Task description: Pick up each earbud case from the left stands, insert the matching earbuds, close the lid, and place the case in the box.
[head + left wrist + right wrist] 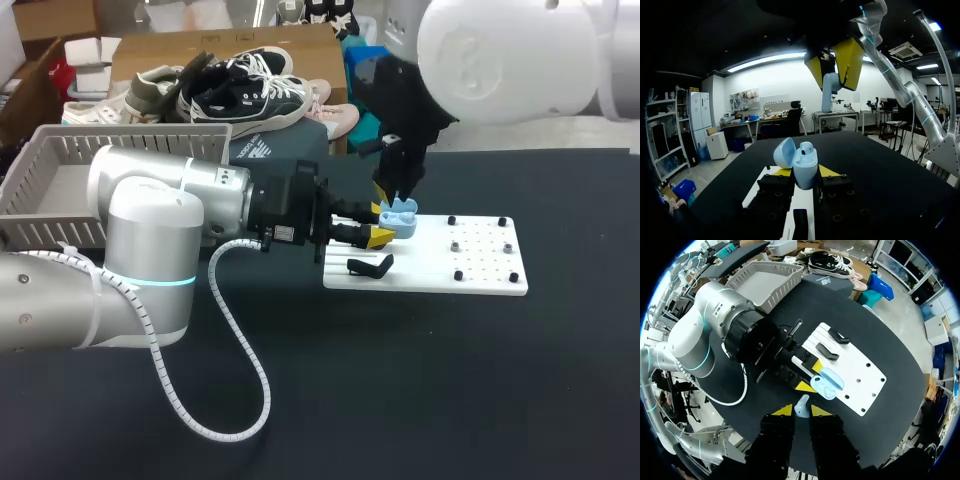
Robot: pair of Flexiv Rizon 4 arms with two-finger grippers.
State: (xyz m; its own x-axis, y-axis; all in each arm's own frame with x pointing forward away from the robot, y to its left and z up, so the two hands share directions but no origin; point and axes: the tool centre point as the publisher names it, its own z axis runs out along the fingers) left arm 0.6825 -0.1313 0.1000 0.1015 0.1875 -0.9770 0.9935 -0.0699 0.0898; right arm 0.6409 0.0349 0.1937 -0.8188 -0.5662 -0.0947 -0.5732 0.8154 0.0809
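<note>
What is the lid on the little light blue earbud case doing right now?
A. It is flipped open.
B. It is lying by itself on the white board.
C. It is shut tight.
A: the little light blue earbud case, gripped upright by the left gripper, has its rounded lid hinged open to one side.

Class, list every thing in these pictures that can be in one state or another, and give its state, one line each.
earbud case: lid open, gripped from both sides by the left gripper.
seated earbud: in the case.
loose earbud: out of the case, pinched in the right gripper above it.
left gripper: shut on the earbud case.
right gripper: shut on the loose earbud.
</note>
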